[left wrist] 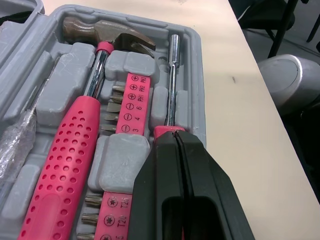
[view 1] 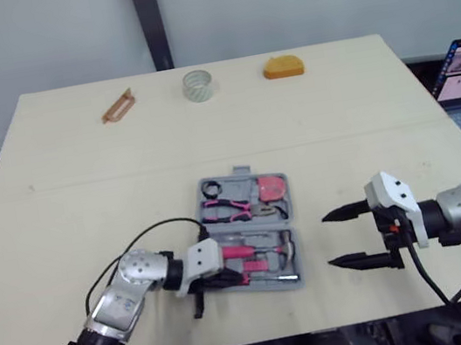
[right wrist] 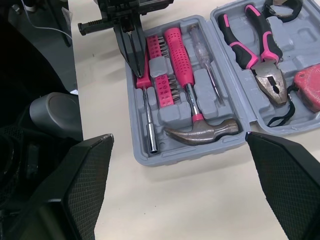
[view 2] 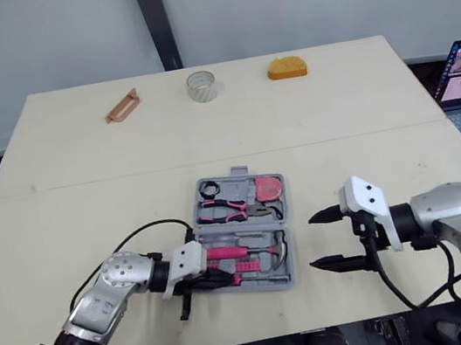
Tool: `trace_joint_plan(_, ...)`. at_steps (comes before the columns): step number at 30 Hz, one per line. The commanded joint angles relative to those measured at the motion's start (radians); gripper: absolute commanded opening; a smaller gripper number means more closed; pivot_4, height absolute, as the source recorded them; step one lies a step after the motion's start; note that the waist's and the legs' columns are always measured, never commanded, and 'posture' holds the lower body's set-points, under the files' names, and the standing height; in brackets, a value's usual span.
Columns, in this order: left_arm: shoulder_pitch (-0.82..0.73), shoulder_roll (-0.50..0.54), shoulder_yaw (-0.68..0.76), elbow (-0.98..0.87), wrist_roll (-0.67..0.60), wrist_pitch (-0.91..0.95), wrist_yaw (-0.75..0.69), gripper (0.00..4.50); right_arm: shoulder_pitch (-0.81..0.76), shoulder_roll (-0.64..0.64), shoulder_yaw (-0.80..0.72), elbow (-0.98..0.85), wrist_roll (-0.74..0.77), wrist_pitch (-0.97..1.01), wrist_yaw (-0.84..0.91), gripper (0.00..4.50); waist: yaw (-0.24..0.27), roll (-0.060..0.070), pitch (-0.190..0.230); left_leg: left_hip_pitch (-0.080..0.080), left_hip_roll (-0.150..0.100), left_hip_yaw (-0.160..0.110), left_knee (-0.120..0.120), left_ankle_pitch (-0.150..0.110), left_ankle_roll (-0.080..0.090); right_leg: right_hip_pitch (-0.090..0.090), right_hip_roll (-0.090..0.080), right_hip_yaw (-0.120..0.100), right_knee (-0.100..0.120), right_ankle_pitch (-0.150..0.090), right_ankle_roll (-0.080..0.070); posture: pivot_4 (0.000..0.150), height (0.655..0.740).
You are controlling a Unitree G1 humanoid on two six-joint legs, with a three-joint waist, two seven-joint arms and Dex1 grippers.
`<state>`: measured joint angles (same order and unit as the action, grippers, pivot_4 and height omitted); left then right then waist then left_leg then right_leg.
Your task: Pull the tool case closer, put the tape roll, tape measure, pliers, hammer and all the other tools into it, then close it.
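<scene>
Tool case [right wrist: 190, 154]: open, near centre of table. Left gripper [left wrist: 176, 142]: fingers together, tips at the pink handle of the nut driver [left wrist: 173, 80], beside the hammer [left wrist: 75, 145]. Right gripper [view 1: 330, 240]: fingers apart, just right of case. Tape roll [view 1: 197, 86]: far edge

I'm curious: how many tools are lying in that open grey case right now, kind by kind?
Hammer: 1
Pliers: 1
Tape measure: 1
Black tape roll: 1
Screwdriver: 1
Socket driver: 1
Pink bit strips: 2
Total: 8
</scene>
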<state>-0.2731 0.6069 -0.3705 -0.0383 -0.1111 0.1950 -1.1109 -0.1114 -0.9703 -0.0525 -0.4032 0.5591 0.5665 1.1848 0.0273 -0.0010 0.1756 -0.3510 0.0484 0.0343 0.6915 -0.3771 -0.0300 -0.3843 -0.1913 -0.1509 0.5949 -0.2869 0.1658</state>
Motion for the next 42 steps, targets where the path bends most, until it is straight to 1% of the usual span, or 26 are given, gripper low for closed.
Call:
trace_joint_plan(1, 0.03, 0.016, -0.056, 0.046, 0.072, 0.034, 0.007, 0.06, 0.003, -0.014, -0.026, -0.016, 0.008, -0.01, 0.011, 4.5, 0.0, 0.0, -0.001, 0.0, 0.0, 0.0, 0.0, 0.0, 0.0, 0.001, 0.0, 0.0, 0.0, 0.0, 0.0, 0.15, 0.74)
trace_joint_plan(4, 0.033, 0.012, -0.048, 0.03, 0.05, 0.047, 0.006, 0.06, 0.011, -0.01, -0.028, -0.016, 0.009, -0.01, 0.007, 4.5, 0.0, 0.0, -0.002, 0.001, 0.0, 0.0, 0.0, 0.0, 0.0, 0.001, 0.0, 0.0, -0.001, 0.0, 0.0, 0.15, 0.74)
trace_joint_plan(6, 0.035, 0.022, -0.008, -0.012, 0.002, 0.076, -0.004, 0.06, 0.019, -0.003, -0.04, -0.007, 0.015, -0.006, -0.003, 4.5, 0.0, 0.0, -0.002, 0.001, 0.0, 0.0, 0.0, 0.0, 0.0, 0.001, 0.0, 0.0, -0.001, 0.0, 0.0, 0.15, 0.74)
trace_joint_plan(10, 0.043, 0.073, 0.148, -0.16, -0.159, 0.222, -0.02, 0.06, 0.029, 0.019, -0.089, 0.042, 0.037, 0.009, -0.034, 4.5, -0.002, 0.0, -0.002, 0.0, 0.0, 0.0, 0.0, 0.0, 0.0, 0.0, 0.0, -0.001, 0.0, 0.0, 0.0, 0.15, 0.74)
trace_joint_plan(12, 0.053, 0.105, 0.237, -0.206, -0.237, 0.291, -0.015, 0.06, 0.028, 0.04, -0.111, 0.066, 0.042, 0.014, -0.06, 4.5, -0.003, 0.0, -0.002, -0.001, 0.001, 0.0, 0.0, 0.0, 0.0, -0.001, 0.0, -0.001, 0.0, 0.0, 0.0, 0.15, 0.74)
trace_joint_plan(14, 0.061, 0.121, 0.303, -0.225, -0.285, 0.337, 0.001, 0.06, 0.031, 0.06, -0.124, 0.092, 0.034, 0.006, -0.082, 4.5, -0.001, 0.0, -0.002, -0.001, 0.001, 0.0, 0.0, 0.0, 0.0, -0.001, 0.0, -0.001, 0.0, 0.0, 0.0, 0.15, 0.74)
trace_joint_plan(17, 0.076, 0.161, 0.427, -0.153, -0.289, 0.328, 0.041, 0.06, 0.035, 0.115, -0.14, 0.176, 0.015, -0.007, -0.139, 4.5, -0.001, 0.0, -0.002, -0.001, 0.001, 0.0, 0.0, 0.0, 0.0, 0.0, 0.0, -0.001, -0.001, 0.0, 0.0, 0.15, 0.74)
trace_joint_plan(19, 0.085, 0.175, 0.46, -0.088, -0.262, 0.292, 0.066, 0.06, 0.034, 0.149, -0.133, 0.222, -0.01, -0.033, -0.166, 4.5, -0.004, 0.0, -0.002, 0.0, 0.001, 0.0, -0.001, 0.0, 0.0, 0.0, 0.0, -0.001, -0.001, 0.0, 0.0, 0.15, 0.74)
trace_joint_plan(22, 0.072, 0.158, 0.468, 0.019, -0.225, 0.238, 0.112, 0.0, 0.012, 0.21, -0.094, 0.295, -0.064, -0.081, -0.209, 3.62, -0.005, 0.0, -0.002, 0.0, 0.001, 0.001, -0.002, 0.0, 0.0, -0.001, 0.0, -0.001, -0.001, 0.0, 0.0, 0.15, 0.74)
trace_joint_plan(23, 0.063, 0.145, 0.462, 0.049, -0.211, 0.22, 0.13, 0.0, 0.003, 0.227, -0.079, 0.318, -0.086, -0.099, -0.22, 3.04, -0.004, 0.0, -0.002, 0.0, 0.001, 0.001, -0.002, 0.0, 0.0, -0.002, 0.0, -0.001, -0.001, 0.0, 0.0, 0.15, 0.74)
trace_joint_plan(24, 0.056, 0.131, 0.448, 0.081, -0.193, 0.195, 0.142, 0.0, -0.006, 0.245, -0.062, 0.335, -0.105, -0.112, -0.229, 2.65, -0.004, 0.0, -0.002, 0.0, 0.001, 0.001, -0.002, 0.0, 0.0, -0.001, 0.0, 0.0, -0.001, 0.0, 0.0, 0.15, 0.74)
trace_joint_plan(26, 0.039, 0.096, 0.418, 0.129, -0.165, 0.156, 0.164, 0.0, -0.025, 0.274, -0.027, 0.364, -0.142, -0.134, -0.245, 1.69, -0.003, 0.0, -0.002, -0.001, 0.001, 0.001, -0.002, 0.0, 0.0, -0.002, 0.0, -0.001, 0.0, 0.0, 0.0, 0.15, 0.74)
trace_joint_plan(29, 0.011, 0.03, 0.379, 0.162, -0.136, 0.136, 0.201, 0.0, -0.052, 0.313, 0.025, 0.378, -0.188, -0.14, -0.27, 0.1, -0.005, 0.0, -0.002, -0.001, 0.001, 0.001, -0.002, 0.0, 0.0, -0.002, 0.0, -0.001, 0.0, 0.0, 0.0, 0.15, 0.74)
trace_joint_plan(30, 0.003, 0.009, 0.364, 0.167, -0.128, 0.134, 0.212, 0.0, -0.06, 0.323, 0.041, 0.38, -0.199, -0.137, -0.275, 0.04, -0.005, 0.0, -0.002, -0.001, 0.001, 0.001, -0.002, 0.0, 0.0, -0.002, 0.0, -0.001, 0.0, 0.0, 0.0, 0.15, 0.74)
trace_joint_plan(34, -0.021, -0.056, 0.314, 0.198, -0.095, 0.117, 0.238, 0.0, -0.087, 0.357, 0.1, 0.387, -0.243, -0.137, -0.293, 0.04, -0.009, 0.0, -0.002, -0.001, 0.001, 0.002, -0.002, 0.0, 0.0, -0.004, 0.0, -0.001, 0.001, 0.0, 0.0, 0.15, 0.74)
trace_joint_plan(42, -0.077, -0.121, 0.26, 0.316, -0.027, 0.036, 0.266, 0.0, -0.122, 0.421, 0.173, 0.415, -0.305, -0.149, -0.321, 0.04, -0.004, 0.001, -0.002, -0.002, 0.001, 0.002, -0.001, 0.0, 0.0, -0.004, 0.0, -0.001, 0.001, 0.0, 0.0, 0.15, 0.74)
